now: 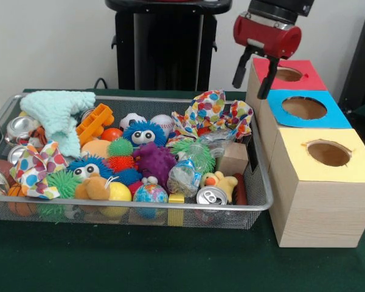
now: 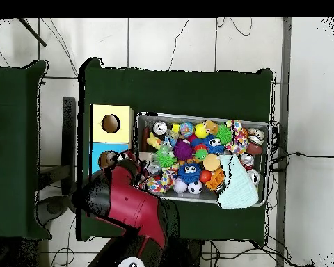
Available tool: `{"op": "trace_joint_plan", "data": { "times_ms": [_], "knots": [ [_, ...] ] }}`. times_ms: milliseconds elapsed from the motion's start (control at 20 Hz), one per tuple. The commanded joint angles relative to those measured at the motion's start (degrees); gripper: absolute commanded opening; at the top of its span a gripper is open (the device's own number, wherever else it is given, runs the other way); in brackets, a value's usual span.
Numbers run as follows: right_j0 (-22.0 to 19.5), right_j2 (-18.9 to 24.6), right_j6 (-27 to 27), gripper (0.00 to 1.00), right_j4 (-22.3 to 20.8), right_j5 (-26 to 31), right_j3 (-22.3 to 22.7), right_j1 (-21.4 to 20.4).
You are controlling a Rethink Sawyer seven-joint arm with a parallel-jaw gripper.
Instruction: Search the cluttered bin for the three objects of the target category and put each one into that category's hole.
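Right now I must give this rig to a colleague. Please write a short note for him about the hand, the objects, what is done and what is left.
Hand: open, empty, hanging beside the red-topped wooden box, near the bin's edge.
Wire mesh bin: full of mixed toys, among them a purple spiky ball, a silver drink can and a mint knitted cloth.
Blue-topped box and yellow-topped box: nothing shows in their holes.
Done: cannot tell whether anything was dropped.
Left: search the bin and put in the target objects.
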Motion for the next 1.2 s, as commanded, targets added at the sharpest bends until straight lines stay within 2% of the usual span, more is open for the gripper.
{"op": "trace_joint_plan", "data": {
  "times_ms": [50,350,500,750,1050,1200],
  "knots": [
    [-2.94,4.17,11.85,1.0,2.92,1.18,-1.49,3.2],
    [-7.0,6.05,8.4,1.0,0.61,-4.45,-2.74,5.52],
    [-8.9,6.97,6.83,1.0,-0.76,-5.17,-2.92,5.55],
    [-11.13,10.31,7.45,1.0,-0.93,-7.71,-1.64,6.43],
    [-8.18,8.64,7.31,1.0,-0.17,-3.77,-3.33,9.27],
    [-8.19,9.51,5.95,1.0,-1.02,-1.22,-3.09,8.89]
  ]
}}
